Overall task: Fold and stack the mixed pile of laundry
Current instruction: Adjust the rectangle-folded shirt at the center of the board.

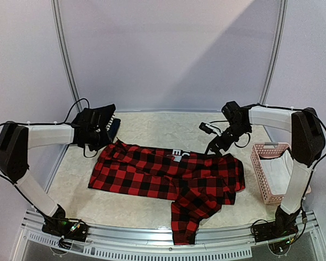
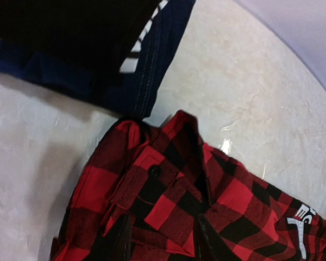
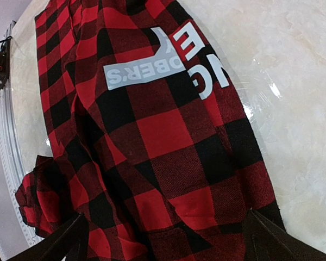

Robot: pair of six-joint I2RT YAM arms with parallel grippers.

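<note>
Shirt lay spread for folding; right jaws hung apart over it, left jaws' state unclear by its collar.

Robotics lab booth, plain lilac backdrop, curved metal frame poles, marble-look table, aluminium mounting rail

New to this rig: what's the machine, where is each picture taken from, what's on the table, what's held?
Two robot arms are bolted at the near edge of a table. The wide picture looks down from above and behind them; the other two come from wrist cameras. A red plaid shirt lies spread out, dark clothes sit far left, a pink basket at the right. The right hand is open over the shirt, holding nothing. The left hand hangs by the dark clothes; its grip is unclear.
</note>
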